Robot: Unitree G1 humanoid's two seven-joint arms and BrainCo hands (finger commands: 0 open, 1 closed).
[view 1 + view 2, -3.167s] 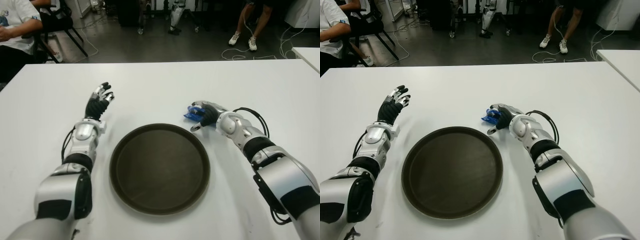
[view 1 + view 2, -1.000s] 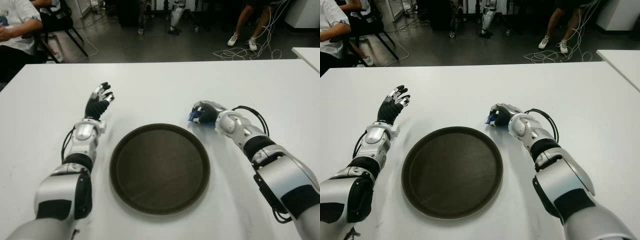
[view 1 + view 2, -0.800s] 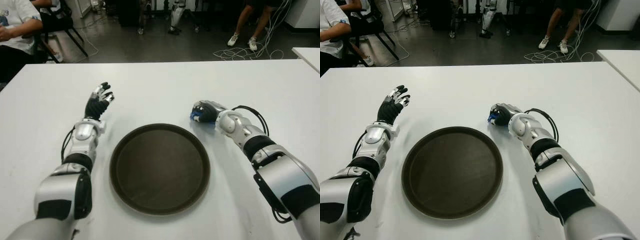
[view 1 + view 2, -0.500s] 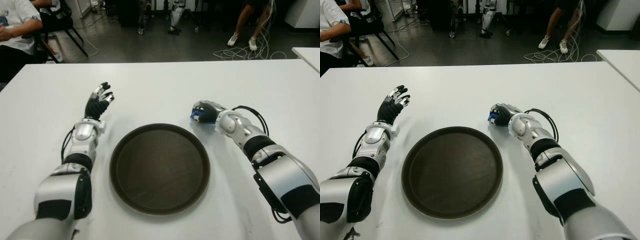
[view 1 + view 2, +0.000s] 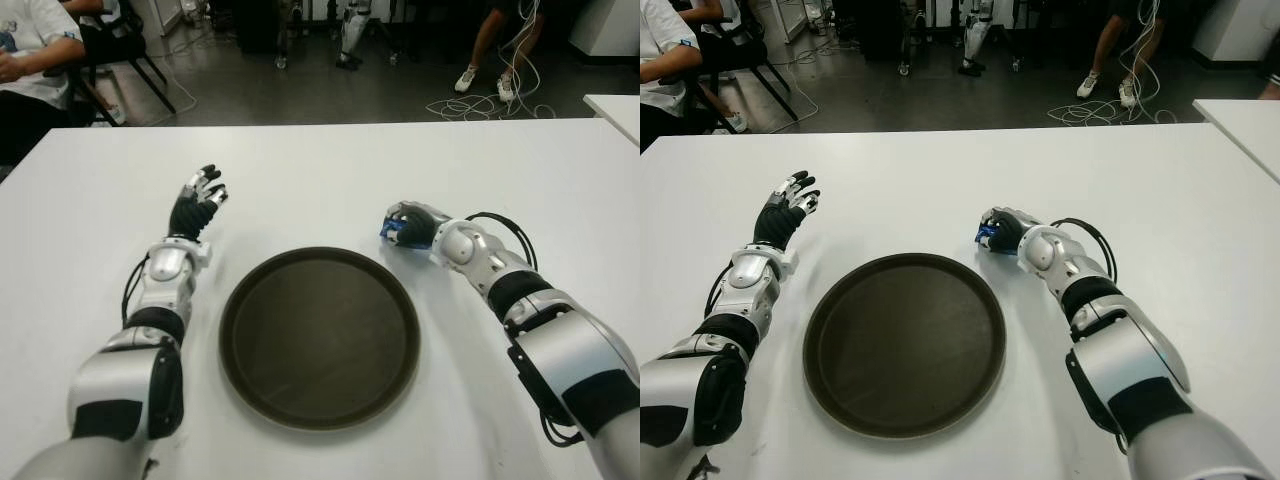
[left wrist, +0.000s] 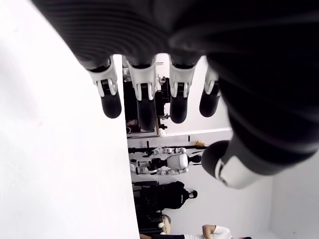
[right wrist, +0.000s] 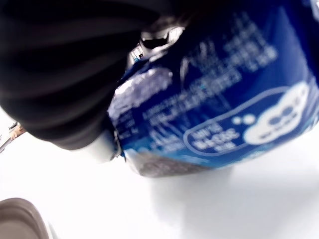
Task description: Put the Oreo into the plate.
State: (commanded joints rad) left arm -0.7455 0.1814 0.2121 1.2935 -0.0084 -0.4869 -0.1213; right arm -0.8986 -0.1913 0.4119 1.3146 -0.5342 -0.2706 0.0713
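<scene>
Fingers, left hand (image 5: 197, 203): spread and relaxed, holding nothing, idle beyond the plate's left rim.
Plate (image 5: 318, 336): dark, round and bare, between the two arms, its raised rim nearest the right fingertips.
Fingers, right hand (image 5: 408, 223): curled tight around the Oreo (image 7: 214, 107), a blue packet, so it can be carried.
Open room: bare white table (image 5: 300, 190) all around; the packet likely only has to clear the plate's rim.
</scene>
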